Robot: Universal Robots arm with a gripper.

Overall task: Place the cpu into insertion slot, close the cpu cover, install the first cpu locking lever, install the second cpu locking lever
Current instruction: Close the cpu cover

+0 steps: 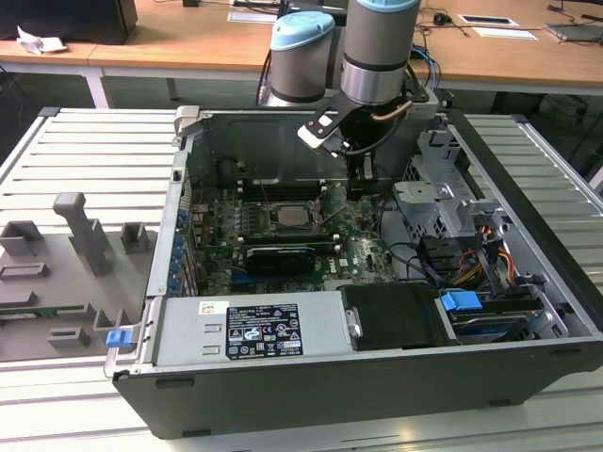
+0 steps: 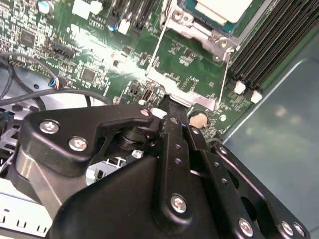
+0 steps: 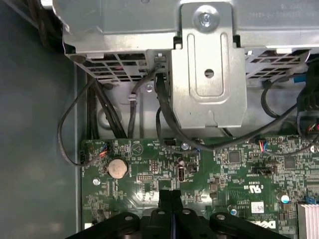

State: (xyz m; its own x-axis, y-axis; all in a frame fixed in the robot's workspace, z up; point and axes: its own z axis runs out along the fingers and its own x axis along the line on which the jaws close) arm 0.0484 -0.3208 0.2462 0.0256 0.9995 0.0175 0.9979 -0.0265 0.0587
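An open computer case [image 1: 528,282] holds a green motherboard [image 1: 363,247]. The cpu [image 1: 290,217] [image 2: 224,9] lies in its socket with its silvery top showing. The cpu cover [image 2: 182,89], a thin silvery frame, looks swung open away from the socket, and the green board shows through its opening. Its free edge sits just in front of my fingertips. My gripper [image 1: 361,186] [image 2: 172,105] [image 3: 170,195] hangs low over the board on the exterior view's right of the socket. It is shut, with nothing between its black fingers.
A silver drive cage [image 1: 443,202] [image 3: 209,59] with black cables [image 3: 162,114] stands beyond the gripper. A coin battery [image 3: 117,168] sits nearby, with memory slots [image 2: 269,45] by the socket. A black card [image 1: 283,256] and the power supply [image 1: 254,330] lie toward the case front. Grey fixtures [image 1: 80,235] stand outside.
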